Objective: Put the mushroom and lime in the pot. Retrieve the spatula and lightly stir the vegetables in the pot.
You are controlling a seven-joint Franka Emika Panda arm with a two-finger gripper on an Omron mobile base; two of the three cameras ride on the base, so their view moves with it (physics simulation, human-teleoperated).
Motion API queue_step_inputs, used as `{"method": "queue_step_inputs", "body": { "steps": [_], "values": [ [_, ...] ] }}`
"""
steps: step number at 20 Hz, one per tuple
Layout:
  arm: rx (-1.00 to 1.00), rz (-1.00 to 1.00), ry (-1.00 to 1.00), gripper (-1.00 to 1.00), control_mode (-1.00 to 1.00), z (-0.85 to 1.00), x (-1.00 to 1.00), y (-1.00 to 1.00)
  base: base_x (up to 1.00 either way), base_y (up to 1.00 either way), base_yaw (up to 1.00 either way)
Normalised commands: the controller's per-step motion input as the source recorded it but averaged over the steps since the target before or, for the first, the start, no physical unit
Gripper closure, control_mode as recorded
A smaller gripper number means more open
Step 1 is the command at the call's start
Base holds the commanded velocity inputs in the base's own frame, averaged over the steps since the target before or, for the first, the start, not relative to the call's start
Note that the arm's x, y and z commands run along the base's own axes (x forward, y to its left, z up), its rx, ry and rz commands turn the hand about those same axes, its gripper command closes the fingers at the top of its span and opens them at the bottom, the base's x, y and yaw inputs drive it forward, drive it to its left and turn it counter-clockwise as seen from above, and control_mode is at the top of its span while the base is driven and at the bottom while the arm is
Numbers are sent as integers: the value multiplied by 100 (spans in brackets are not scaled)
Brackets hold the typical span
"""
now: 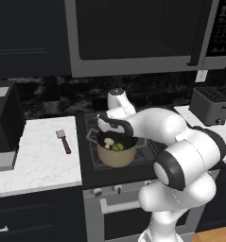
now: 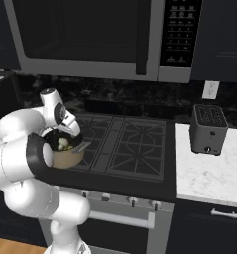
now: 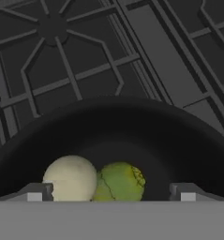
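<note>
The tan pot [image 1: 117,159] stands on the front left burner of the stove, also visible in the right base view [image 2: 66,159]. In its dark inside [image 3: 118,131] the pale mushroom [image 3: 70,179] and the green lime [image 3: 119,182] lie side by side, touching. My gripper [image 3: 111,193] hangs just above the pot's mouth, open, with one fingertip [image 3: 36,192] on each side of the two vegetables and nothing held. The spatula [image 1: 64,141], grey blade and red-brown handle, lies flat on the white counter left of the stove.
A dark toaster [image 1: 210,106] [image 2: 208,129] sits on the right counter. A microwave [image 1: 138,33] hangs over the stove. A dark appliance [image 1: 3,123] stands at the far left of the counter. Black grates [image 2: 125,144] cover the cooktop.
</note>
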Motion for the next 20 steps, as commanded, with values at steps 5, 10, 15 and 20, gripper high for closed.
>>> {"method": "queue_step_inputs", "body": {
  "steps": [5,10,15,20],
  "values": [
    [6,0,4,-100,-100,-7,26,-8,0,0,0],
    [3,0,-3,-100,-100,0,-5,0,0,0,0],
    [0,0,-17,-100,-100,1,-42,0,0,0,0],
    [0,9,-32,-100,-100,55,-100,2,0,0,0]
  ]
}}
